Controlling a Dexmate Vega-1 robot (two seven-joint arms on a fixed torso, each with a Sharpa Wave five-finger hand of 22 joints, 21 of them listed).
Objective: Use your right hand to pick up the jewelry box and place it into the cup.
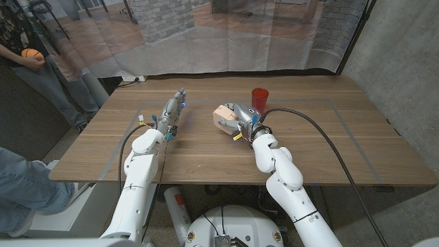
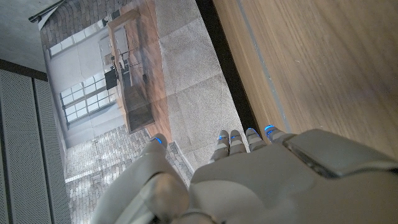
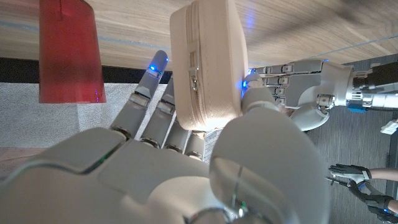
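The jewelry box is a cream zippered case, and my right hand grips it near the middle of the table. In the right wrist view the jewelry box sits between the thumb and the fingers, zipper edge facing the camera. The red cup stands upright just beyond the right hand; it is also the red cup in the right wrist view. My left hand is stretched out above the table's left half, fingers straight and together, holding nothing; the left hand also shows in its own wrist view.
The wooden table has open room on its right half. A person holding an orange ball stands at the far left behind the table. A printed cloth backdrop hangs behind the table's far edge.
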